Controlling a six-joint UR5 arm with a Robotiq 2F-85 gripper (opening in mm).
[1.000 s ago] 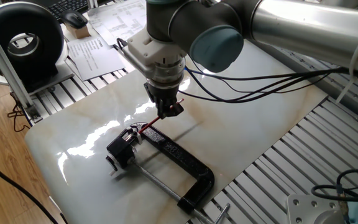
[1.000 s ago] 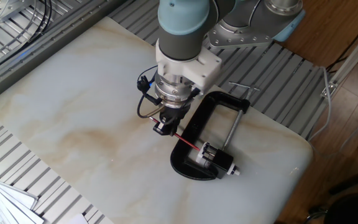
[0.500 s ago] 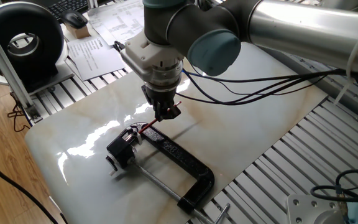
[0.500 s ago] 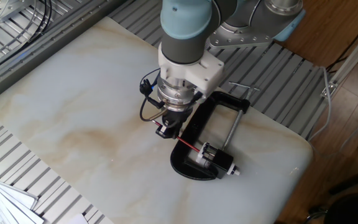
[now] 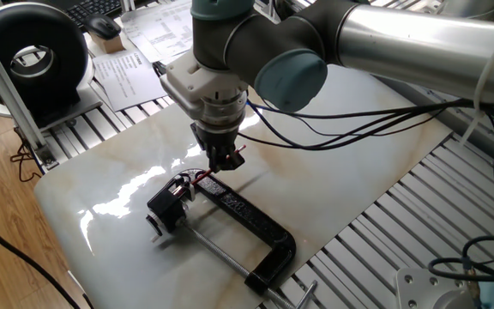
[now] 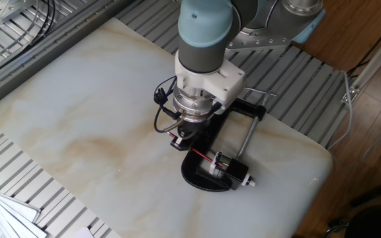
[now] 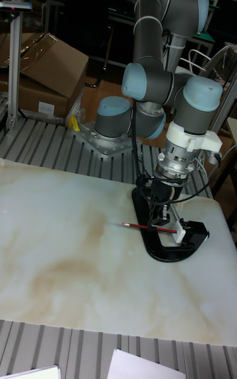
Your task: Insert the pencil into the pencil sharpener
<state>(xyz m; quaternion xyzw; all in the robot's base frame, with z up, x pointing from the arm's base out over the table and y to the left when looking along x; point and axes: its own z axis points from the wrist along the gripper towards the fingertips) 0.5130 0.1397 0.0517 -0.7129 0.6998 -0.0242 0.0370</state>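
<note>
The marbled tabletop [image 6: 78,119] carries a black C-clamp [image 5: 256,225], evidently used to pin the pencil sharpener [image 5: 168,206] within its jaws so that it cannot slide under a push. The end effector [image 5: 222,158], above the clamp's bar, is closed on the pencil [image 7: 148,227], a thin dark-red stick held nearly level, its far end meeting the small black boxy sharpener.

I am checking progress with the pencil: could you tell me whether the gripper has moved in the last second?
Yes. In the other fixed view the gripper has moved with the pencil toward the pencil sharpener, now overlapping the clamp.
</note>
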